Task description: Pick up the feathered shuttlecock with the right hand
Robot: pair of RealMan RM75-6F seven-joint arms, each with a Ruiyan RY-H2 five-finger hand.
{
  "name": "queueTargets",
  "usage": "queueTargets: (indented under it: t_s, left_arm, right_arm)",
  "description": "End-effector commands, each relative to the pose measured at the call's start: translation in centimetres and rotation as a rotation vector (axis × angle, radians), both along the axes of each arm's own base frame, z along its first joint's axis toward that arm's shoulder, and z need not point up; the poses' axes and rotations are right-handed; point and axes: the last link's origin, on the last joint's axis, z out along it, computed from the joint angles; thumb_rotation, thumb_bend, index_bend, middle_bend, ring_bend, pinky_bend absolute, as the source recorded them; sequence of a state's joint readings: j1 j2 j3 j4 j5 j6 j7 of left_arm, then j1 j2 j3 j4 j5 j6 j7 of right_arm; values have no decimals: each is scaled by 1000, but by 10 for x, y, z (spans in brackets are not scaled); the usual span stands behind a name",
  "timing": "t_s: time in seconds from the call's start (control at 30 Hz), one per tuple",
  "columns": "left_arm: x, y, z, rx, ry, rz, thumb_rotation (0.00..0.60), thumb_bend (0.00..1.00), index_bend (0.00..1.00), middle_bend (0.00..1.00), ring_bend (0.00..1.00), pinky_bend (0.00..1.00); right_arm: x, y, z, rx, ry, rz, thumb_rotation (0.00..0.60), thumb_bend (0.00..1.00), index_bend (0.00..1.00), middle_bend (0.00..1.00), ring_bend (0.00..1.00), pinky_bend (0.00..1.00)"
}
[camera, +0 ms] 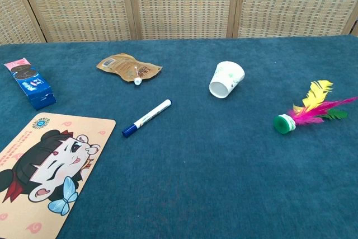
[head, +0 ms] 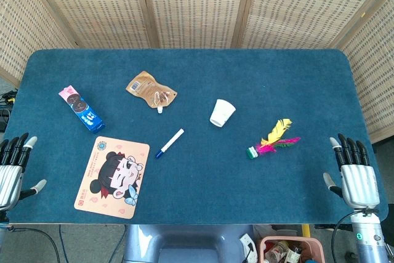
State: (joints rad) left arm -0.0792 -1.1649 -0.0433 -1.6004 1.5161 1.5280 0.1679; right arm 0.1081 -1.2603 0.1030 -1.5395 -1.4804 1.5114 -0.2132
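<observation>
On my blue bench [camera: 224,183] the feathered shuttlecock [camera: 310,110] lies at the right edge of the frame, green base pointing left. A white paper cup [camera: 226,79] lies tipped over above centre. A blue-capped marker [camera: 146,117] lies left of centre, a brown pouch [camera: 127,66] above it, a blue cookie box [camera: 29,82] far left, and a cartoon card [camera: 46,169] lower left.

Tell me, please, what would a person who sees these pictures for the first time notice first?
The brightest thing is the feathered shuttlecock with yellow, pink and green feathers and a green base, lying on its side on the blue felt table, nearest the open right hand. Next comes the flat cartoon-girl picture card at the front left corner, then the white paper cup tipped over near the middle.
</observation>
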Motion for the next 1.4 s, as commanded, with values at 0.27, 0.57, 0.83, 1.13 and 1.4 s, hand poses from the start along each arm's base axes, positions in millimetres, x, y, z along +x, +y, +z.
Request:
queueTargets:
  t_s: [0.27,0.57,0.83,1.13,1.4]
  left_arm:
    - [1,0,-1,-4,3,1,600,155,0,0,0,0]
    - [1,0,-1,0,0,-3,600,155,0,0,0,0]
    - [1,0,-1,-2,1,-5,600,155,0,0,0,0]
    - [3,-1,0,9,-1,-10,600,155,0,0,0,0]
    - [4,0,0,12,-5,-15,600,155,0,0,0,0]
  right_arm:
    - [0,0,0,-4,-8,13,600,291,0,0,0,0]
    - [1,0,-1,2,-13,17,600,291,0,0,0,0]
    - [2,-1,-3,0,-12,22,600,291,0,0,0,0]
    - [4,-10,-5,-25,-27,39,600,291,69,0,0,0]
    - [22,-48,-23,1,-32,81,600,291,204,0,0,0]
